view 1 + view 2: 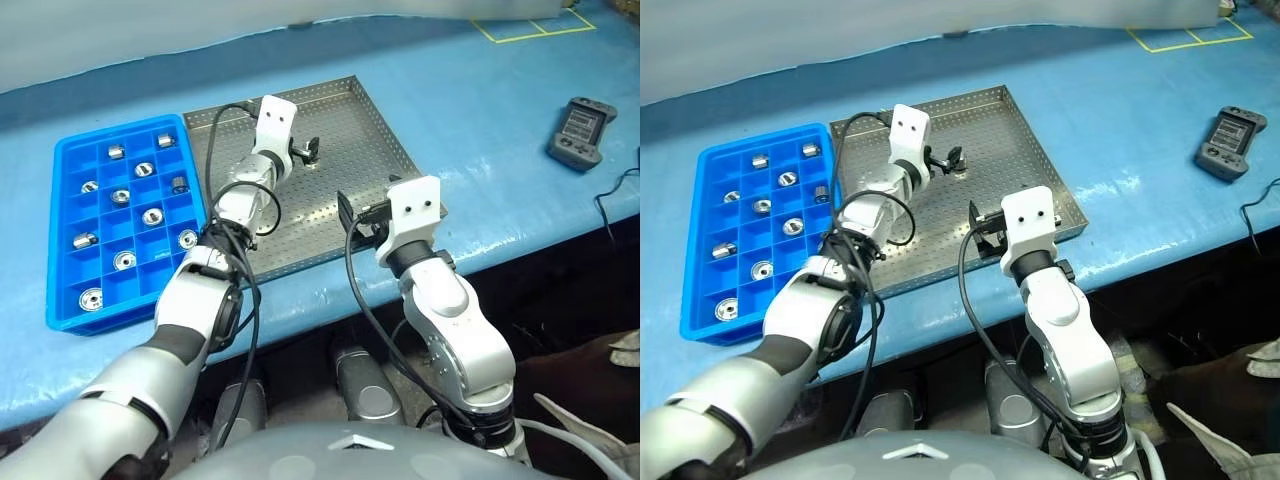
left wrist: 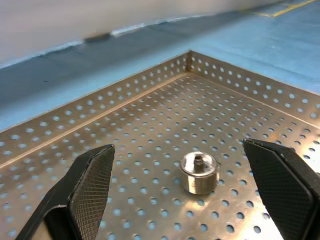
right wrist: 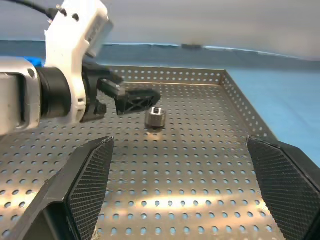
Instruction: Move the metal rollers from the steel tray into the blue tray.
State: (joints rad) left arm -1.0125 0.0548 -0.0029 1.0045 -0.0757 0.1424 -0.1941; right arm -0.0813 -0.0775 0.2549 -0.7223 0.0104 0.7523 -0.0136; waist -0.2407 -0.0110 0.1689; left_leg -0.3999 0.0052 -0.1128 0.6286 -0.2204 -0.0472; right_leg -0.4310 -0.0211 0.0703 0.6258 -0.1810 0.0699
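While the last metal roller [image 2: 199,172] sits mid-frame on the steel tray [image 1: 340,200], bracketed by the left gripper's [image 2: 192,187] spread fingers, an off-centre close could knock it rolling away; the right gripper [image 3: 185,190] idles, also spread.

White-grey arms, black cables, textured black jaws

A grey handheld controller [image 1: 579,132] with a small screen lies near the right edge of the blue tabletop [image 1: 480,130]; yellow tape lines [image 1: 530,27] mark its far right corner
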